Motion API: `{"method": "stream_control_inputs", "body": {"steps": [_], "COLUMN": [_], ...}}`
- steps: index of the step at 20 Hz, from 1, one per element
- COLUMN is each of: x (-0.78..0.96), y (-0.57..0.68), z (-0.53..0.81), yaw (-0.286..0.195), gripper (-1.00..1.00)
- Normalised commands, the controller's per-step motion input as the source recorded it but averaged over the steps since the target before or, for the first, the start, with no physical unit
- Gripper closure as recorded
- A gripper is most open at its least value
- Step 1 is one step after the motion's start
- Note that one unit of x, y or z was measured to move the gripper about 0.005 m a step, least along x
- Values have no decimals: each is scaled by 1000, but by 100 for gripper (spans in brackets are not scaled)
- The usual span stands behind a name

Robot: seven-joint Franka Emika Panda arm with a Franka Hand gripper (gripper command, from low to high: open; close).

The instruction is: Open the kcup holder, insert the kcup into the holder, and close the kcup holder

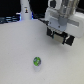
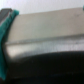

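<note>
The kcup [image 1: 36, 61], a tiny round pod with a green-and-blue top, sits alone on the white table toward the front. My gripper [image 1: 59, 35] hangs at the exterior view's right, well behind the pod and apart from it. Dark boxy parts right under the hand may be the kcup holder [image 1: 62, 38], mostly covered by the arm. The wrist view is blurred: a grey surface with a black band [image 2: 45, 62] fills it very close up. One teal finger pad [image 2: 5, 27] shows at the edge. Whether the jaws are open or shut is not visible.
A white bottle-shaped object [image 1: 25, 9] stands at the back toward the exterior view's left. The white table [image 1: 20, 50] spreads around the pod. Dark background clutter runs along the far edge.
</note>
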Motion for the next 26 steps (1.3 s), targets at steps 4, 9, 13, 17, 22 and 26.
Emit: {"method": "stream_control_inputs", "body": {"steps": [4,9,13,17,22,26], "x": [919,445,394,399,379,357], "y": [-356,-203,-401,-484,-575,-603], "z": [182,181,201,188,169,56], "yaw": [-98,-108,-185,-209,-204,-215], "gripper": [100,-100,-100,-100,-100,-100]}}
